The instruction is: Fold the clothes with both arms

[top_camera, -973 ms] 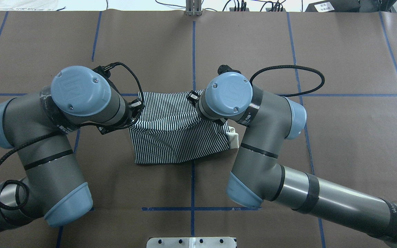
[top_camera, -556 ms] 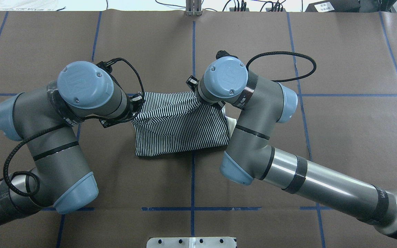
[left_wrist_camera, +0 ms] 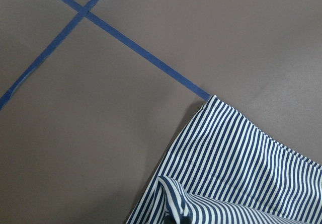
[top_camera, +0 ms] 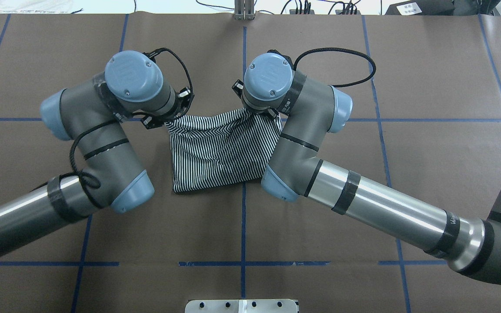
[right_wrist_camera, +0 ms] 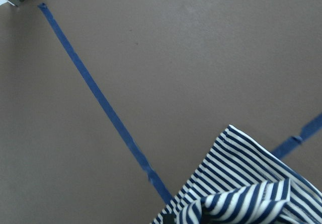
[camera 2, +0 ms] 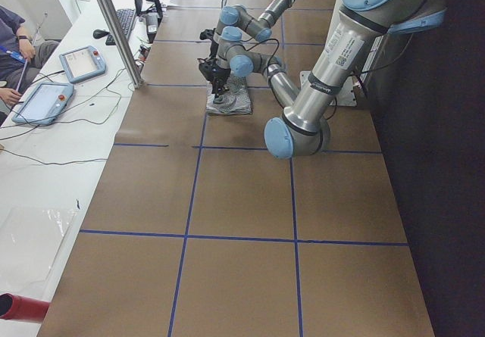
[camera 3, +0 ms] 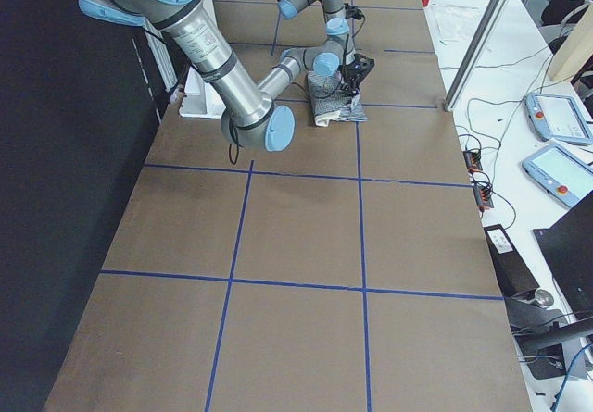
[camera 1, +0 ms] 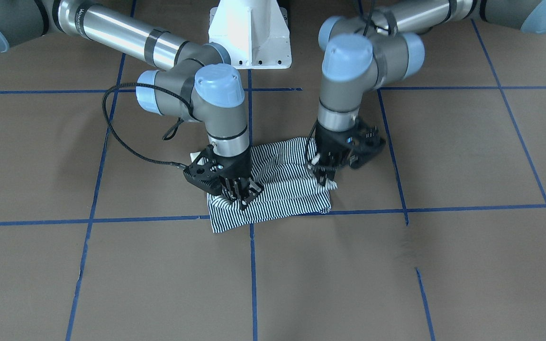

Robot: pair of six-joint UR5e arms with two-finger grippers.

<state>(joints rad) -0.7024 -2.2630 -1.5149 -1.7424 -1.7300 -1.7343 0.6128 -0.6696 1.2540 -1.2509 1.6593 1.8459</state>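
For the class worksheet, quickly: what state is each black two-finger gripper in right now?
Left black two-finger gripper: just opening, letting go of the navy-and-white striped polo shirt.
Right black two-finger gripper: just opening, letting go of the same shirt.

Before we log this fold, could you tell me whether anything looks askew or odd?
Nothing is damaged or spilled. The shirt lies skewed to the tape lines, and its top layer is wrinkled and bunched where the left gripper and right gripper are letting go of its corners.
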